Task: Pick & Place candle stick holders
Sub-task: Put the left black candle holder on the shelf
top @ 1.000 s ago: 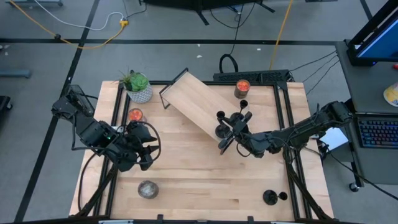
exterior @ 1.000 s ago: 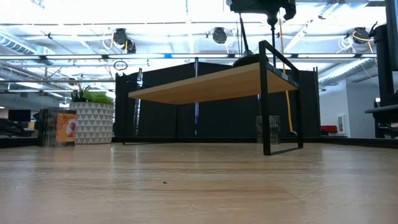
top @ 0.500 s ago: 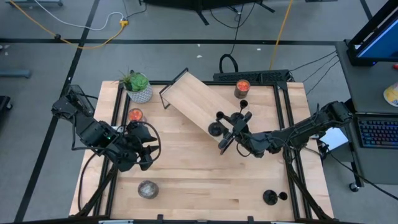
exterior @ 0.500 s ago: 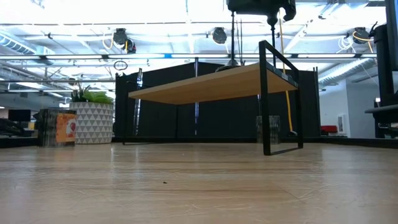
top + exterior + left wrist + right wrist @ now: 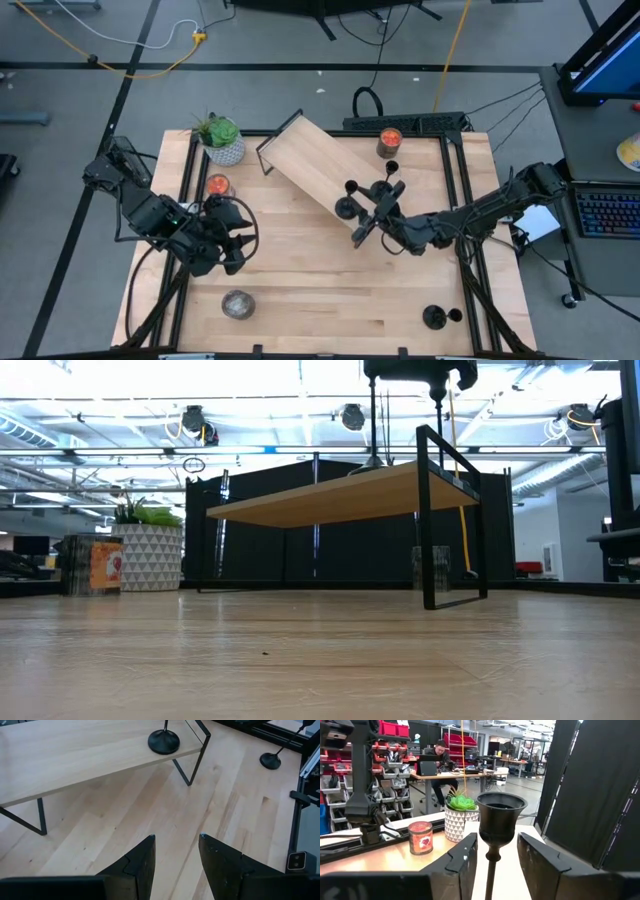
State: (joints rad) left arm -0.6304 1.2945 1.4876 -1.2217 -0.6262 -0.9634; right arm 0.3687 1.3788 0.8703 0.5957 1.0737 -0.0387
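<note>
While I look straight down, two candle stick holders stand on the small wooden shelf [image 5: 310, 165], right gripper [image 5: 371, 212] beside one, another candle stick holder [image 5: 433, 317] near the table's front. Right wrist view: fingers [image 5: 462, 857] spread, flanking its stem without contact. Left wrist view: left gripper [image 5: 176, 851] fingers slightly apart, holding nothing.

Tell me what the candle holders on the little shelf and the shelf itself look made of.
The candle holders look like black metal with a matte finish, judging by their dull sheen; painted wood is possible. The shelf has a pale wood-grain top and thin black legs, probably metal rod.
</note>
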